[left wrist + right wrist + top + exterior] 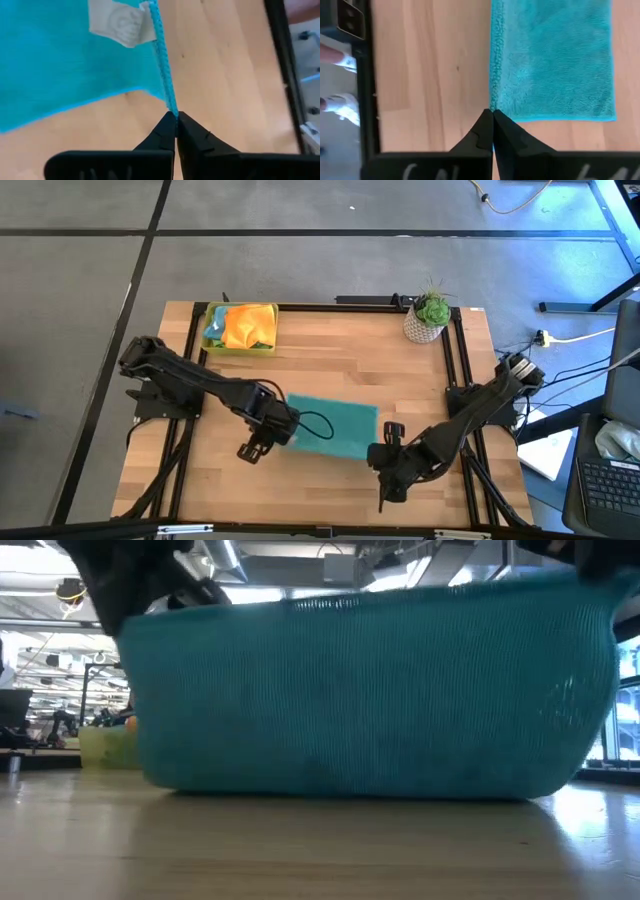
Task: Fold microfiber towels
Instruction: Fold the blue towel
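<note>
A teal microfiber towel [335,428] lies at the table's middle, its near edge raised between my two grippers. My left gripper [176,116] is shut on its near left corner, and my right gripper [492,114] is shut on its near right corner. In the low view the towel [370,690] hangs like a curtain, with its lower fold on the table. A white label [122,22] is sewn on beside the left edge. More towels, orange [248,325], light blue and green, lie piled in the yellow-green tray [240,348] at the far left. My left gripper pinches the towel's stitched edge at the near left corner [171,106] between its two fingertips, coming steeply from above. That corner is lifted clear; the cloth runs away from it to the table. My right gripper pinches the near right corner [493,102] between its fingertips, slanting down from above. The corner is lifted, the upper edge [400,598] stretches nearly straight across to the other gripper, and the towel's far part rests on the table.
A small potted plant [430,315] stands at the far right corner. Black rails [452,360] run along the table's sides. Bare wood shows in front of and behind the towel.
</note>
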Motion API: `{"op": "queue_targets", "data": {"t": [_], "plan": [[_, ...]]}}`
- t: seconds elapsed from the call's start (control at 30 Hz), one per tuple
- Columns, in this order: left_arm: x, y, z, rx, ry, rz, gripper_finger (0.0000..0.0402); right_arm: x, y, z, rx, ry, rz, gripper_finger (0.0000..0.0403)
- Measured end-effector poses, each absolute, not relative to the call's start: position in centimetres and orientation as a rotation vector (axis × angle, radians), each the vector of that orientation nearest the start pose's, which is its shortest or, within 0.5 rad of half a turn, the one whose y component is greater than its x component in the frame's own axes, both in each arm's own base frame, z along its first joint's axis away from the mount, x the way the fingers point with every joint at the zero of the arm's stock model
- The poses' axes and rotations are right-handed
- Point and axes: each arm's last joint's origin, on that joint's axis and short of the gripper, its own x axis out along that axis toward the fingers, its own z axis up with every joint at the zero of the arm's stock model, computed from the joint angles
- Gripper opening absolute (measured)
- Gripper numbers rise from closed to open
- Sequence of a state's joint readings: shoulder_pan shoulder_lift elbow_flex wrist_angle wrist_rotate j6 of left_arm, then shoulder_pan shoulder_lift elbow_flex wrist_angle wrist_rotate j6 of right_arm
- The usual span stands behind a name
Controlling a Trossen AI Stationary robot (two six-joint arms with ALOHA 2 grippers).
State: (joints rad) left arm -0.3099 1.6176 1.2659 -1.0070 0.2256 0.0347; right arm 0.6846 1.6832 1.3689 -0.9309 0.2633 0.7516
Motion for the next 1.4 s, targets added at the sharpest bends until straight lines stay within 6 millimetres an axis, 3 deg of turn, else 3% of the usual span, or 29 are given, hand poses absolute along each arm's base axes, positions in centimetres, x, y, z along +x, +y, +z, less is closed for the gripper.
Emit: {"op": "queue_targets", "data": {"t": [0.23, 0.5, 0.67, 0.83, 1.23, 1.4], "plan": [[29.2, -7.9, 24.4, 0.264, 1.344, -0.425, 0.0, 26.7, 18.8, 25.2, 0.016, 1.217, -0.097, 0.0003], [28.3, -4.5, 20.7, 0.266, 1.428, -0.403, 0.0, 29.3, 14.0, 24.0, -0.035, 1.271, -0.217, 0.0003], [28.6, -3.0, 18.8, 0.222, 1.364, -0.344, 0.0, 29.4, 11.2, 21.6, -0.048, 1.345, -0.26, 0.0003], [29.3, -1.7, 18.9, 0.184, 1.309, -0.264, 0.0, 28.6, 9.8, 19.2, -0.055, 1.42, -0.254, 0.0003], [29.4, 0.7, 19.0, 0.148, 1.317, -0.191, 0.0, 29.9, 8.1, 19.0, -0.044, 1.327, -0.215, 0.0003], [29.4, 1.7, 19.0, 0.129, 1.306, -0.161, 0.0, 29.2, 7.1, 17.5, -0.022, 1.37, -0.235, 0.0003]]}}
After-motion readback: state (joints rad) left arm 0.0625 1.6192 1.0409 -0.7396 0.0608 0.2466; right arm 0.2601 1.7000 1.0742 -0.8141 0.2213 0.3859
